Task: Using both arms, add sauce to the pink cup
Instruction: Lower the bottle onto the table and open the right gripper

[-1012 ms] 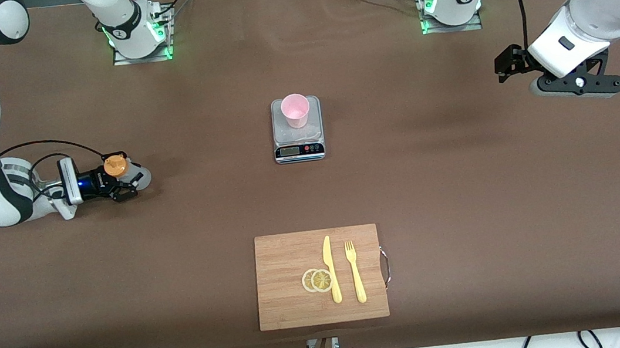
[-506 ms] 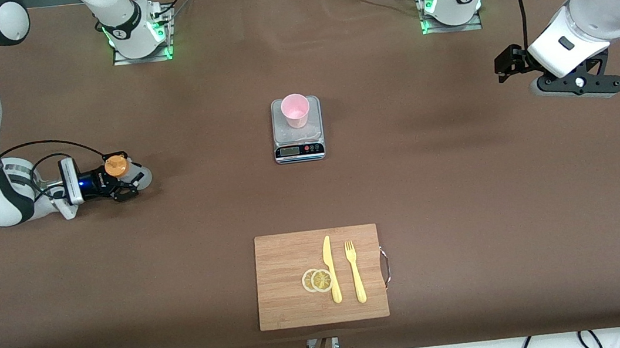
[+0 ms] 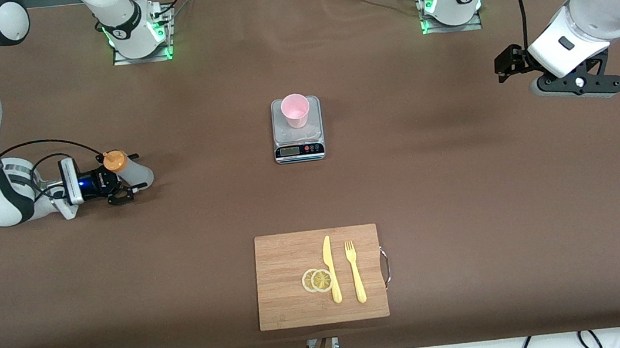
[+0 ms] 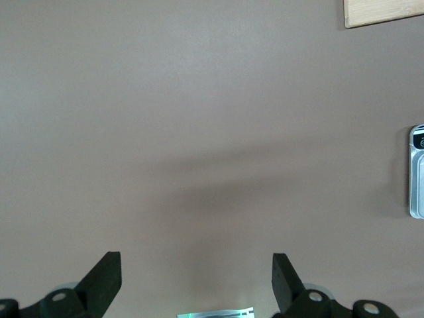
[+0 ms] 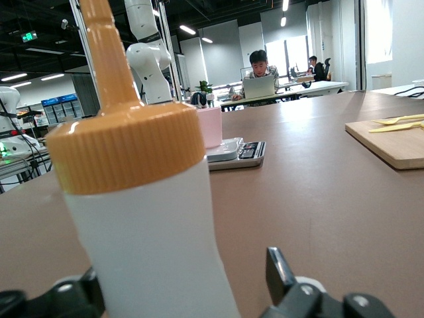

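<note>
The right gripper [image 3: 130, 179] is low at the right arm's end of the table, its jaws spread on either side of the sauce bottle [image 3: 132, 170] and not clamping it. In the right wrist view the bottle [image 5: 142, 218] stands upright on the table between the two fingers [image 5: 278, 268], with a gap visible at the finger seen there. The bottle is therefore standing free, well apart from the pink cup [image 3: 295, 110].

The left gripper [image 3: 504, 68] hangs over bare table toward the left arm's end, jaws wide and empty, as the left wrist view [image 4: 197, 278] confirms. That arm waits.

Judgement on the step in hand: the bottle appears either just set down or about to be gripped. If gripping, the fingers should close squarely on the translucent body below the orange cap [image 5: 126, 139], gently enough that no sauce is forced out before the nozzle is over the cup. The bottle should be kept upright in transit. A soft wall may deform, so an off-centre pinch risks tipping it.

Containers: the pink cup sits upright on the platform of a small kitchen scale [image 3: 298, 140], mid-table. Whether it holds any sauce cannot be told. The bottle's fill level cannot be told either. A wooden cutting board [image 3: 282, 284] nearer the front camera carries two lemon slices [image 3: 317, 280], a yellow knife [image 3: 330, 269] and a yellow fork [image 3: 354, 272].
</note>
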Robot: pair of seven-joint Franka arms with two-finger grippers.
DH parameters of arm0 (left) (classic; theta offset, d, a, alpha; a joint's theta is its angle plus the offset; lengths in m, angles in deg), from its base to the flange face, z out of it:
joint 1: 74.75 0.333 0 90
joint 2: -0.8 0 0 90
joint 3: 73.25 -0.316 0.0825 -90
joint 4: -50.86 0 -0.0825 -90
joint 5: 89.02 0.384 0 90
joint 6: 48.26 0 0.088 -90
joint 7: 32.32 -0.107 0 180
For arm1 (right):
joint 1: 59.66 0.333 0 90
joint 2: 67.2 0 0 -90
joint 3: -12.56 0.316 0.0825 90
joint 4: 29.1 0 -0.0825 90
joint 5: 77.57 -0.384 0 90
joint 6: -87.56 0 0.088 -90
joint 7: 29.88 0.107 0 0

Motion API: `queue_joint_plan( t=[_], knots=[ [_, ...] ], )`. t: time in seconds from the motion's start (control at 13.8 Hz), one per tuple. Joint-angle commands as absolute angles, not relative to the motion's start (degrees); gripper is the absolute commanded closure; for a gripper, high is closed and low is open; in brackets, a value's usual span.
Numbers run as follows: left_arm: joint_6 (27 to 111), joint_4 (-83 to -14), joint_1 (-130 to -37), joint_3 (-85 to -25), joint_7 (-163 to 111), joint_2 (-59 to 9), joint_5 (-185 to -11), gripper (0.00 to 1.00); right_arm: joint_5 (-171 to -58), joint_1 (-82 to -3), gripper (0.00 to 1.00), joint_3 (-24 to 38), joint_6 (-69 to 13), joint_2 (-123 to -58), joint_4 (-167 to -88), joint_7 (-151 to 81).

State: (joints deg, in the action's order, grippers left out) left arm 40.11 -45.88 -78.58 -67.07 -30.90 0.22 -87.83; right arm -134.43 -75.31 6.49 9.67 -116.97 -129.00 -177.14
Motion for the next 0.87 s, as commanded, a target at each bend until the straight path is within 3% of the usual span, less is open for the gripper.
queue_joint_plan(
  t=[0.0,0.51,0.8],
  knots=[
    [38.7,-44.1,-78.7,-67.2,-31.5,-0.4,-89.1,0.0,-134.8,-76.9,0.0,6.9,10.3,-117.2,-128.0,-176.7],
    [38.7,-44.1,-78.7,-67.2,-31.4,-0.4,-89.1,0.0,-133.0,-77.8,0.0,0.8,10.7,-116.9,-125.7,-176.6],
    [38.7,-44.1,-78.7,-67.2,-31.4,-0.4,-89.1,0.0,-129.8,-77.8,0.0,-4.9,12.1,-116.0,-117.6,-173.7]
  ],
)
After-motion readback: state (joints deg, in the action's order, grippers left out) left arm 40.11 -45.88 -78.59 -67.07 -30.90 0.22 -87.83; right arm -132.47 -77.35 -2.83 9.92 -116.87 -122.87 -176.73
